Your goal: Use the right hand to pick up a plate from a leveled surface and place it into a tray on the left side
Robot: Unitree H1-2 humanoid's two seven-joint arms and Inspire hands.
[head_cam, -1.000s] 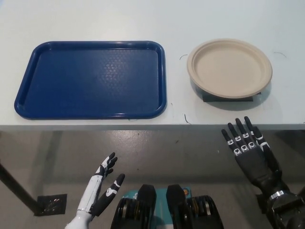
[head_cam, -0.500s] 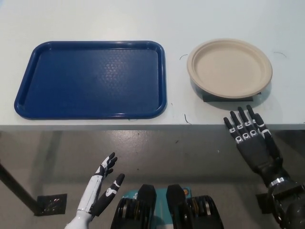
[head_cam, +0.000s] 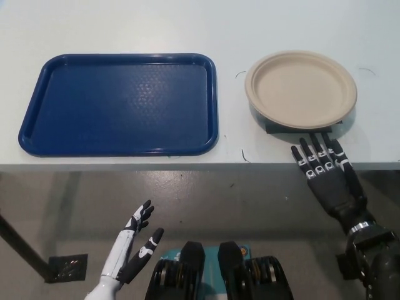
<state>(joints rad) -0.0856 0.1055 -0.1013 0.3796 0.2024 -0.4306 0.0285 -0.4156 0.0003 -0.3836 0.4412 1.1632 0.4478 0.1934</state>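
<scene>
right robot hand (head_cam: pixel 325 178): black, fingers spread and extended, holding nothing; palm hangs past the table's near edge, fingertips (head_cam: pixel 312 142) reach over that edge, just short of the plate.
plate (head_cam: pixel 301 89): beige, round, upright, empty; on the right part of the table, not lifted. Near rim sits just beyond the right robot hand's fingertips, can't tell if they touch.
dark pad (head_cam: pixel 300 128): black, flat, under the plate's near side, only a strip shows past the rim.
tray (head_cam: pixel 25 134): blue, rectangular, rounded corners, nothing in it; on the left part of the table, apart from the plate with a bare strip of table between them.
table (head_cam: pixel 187 25): pale, near edge runs across the frame just below the tray.
left robot hand (head_cam: pixel 134 240): white with black fingers, spread apart, holding nothing; low at lower left, below table level, over the floor (head_cam: pixel 206 200), well apart from the tray.
</scene>
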